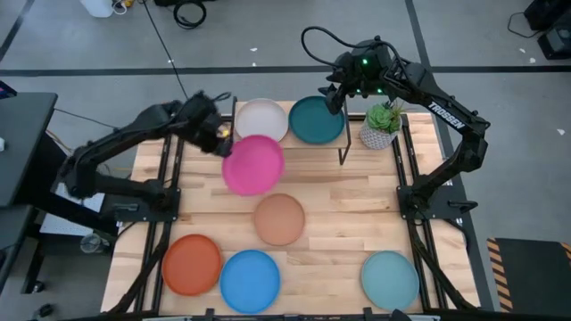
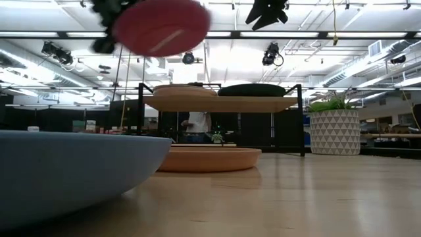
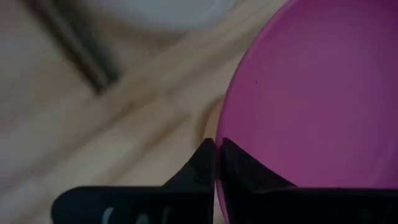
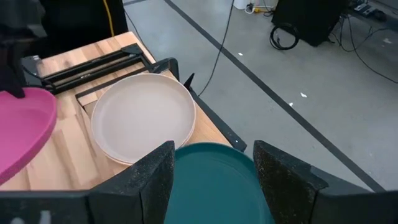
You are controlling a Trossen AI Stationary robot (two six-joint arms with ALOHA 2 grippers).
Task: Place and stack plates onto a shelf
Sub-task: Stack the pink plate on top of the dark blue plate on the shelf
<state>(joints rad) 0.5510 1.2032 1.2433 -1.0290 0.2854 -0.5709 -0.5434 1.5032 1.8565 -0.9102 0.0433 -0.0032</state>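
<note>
My left gripper is shut on the pink plate, which is raised above the table in front of the shelf. The cream plate and the dark teal plate rest side by side on the shelf top. My right gripper is open and hovers high over the dark teal plate, touching nothing. On the table lie the tan, orange, blue and light teal plates. My left gripper pinches the pink plate's rim between its two fingers, on the edge toward the table's left. The fingers come in steeply from the left. The plate is lifted clear, well above shelf height, and slightly tilted.
A potted plant in a patterned white pot stands on the table just right of the shelf. The shelf's black legs stand near the table's far middle. Black frame rails run along the table's left and right sides.
</note>
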